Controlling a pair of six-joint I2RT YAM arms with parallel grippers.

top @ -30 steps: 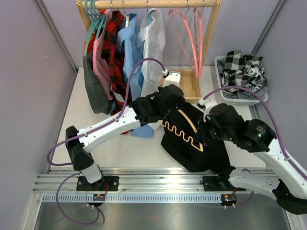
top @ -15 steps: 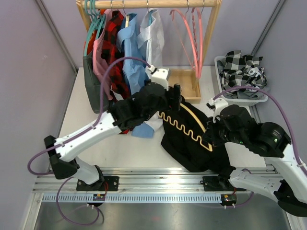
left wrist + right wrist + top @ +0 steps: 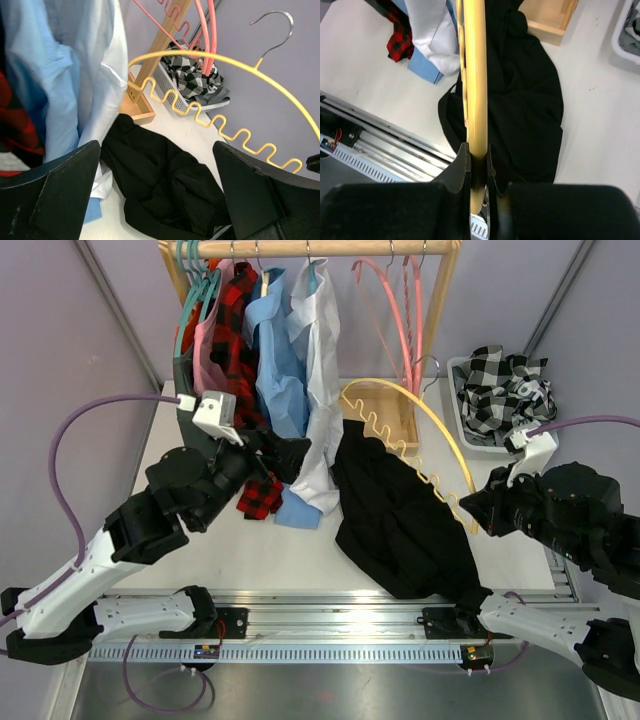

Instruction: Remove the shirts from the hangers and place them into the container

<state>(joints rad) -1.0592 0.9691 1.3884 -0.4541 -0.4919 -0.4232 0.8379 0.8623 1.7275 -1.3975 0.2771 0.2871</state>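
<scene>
Five shirts hang on the wooden rail (image 3: 300, 248): dark grey shirt (image 3: 195, 430), pink shirt (image 3: 212, 360), red check shirt (image 3: 238, 330), light blue shirt (image 3: 275, 350) and white shirt (image 3: 320, 360). One black shirt (image 3: 400, 520) lies crumpled on the table, off any hanger. A black-and-white check shirt (image 3: 500, 380) fills the white basket (image 3: 497, 452) at the far right; whether more lies under it cannot be told. Two bare pink hangers (image 3: 395, 320) hang on the rail's right end. A bunch of teal hangers (image 3: 190, 280) sits at its left end, their number unclear. The right gripper (image 3: 476, 150) is clamped tight on one end of a yellow hanger (image 3: 475, 75), which it holds in the air over the black shirt, hook toward the basket. That arm is folded back at the table's right edge. The left gripper (image 3: 155, 145) has its fingers spread wide with nothing between them. Its arm reaches from the near left toward the hanging shirt tails.
</scene>
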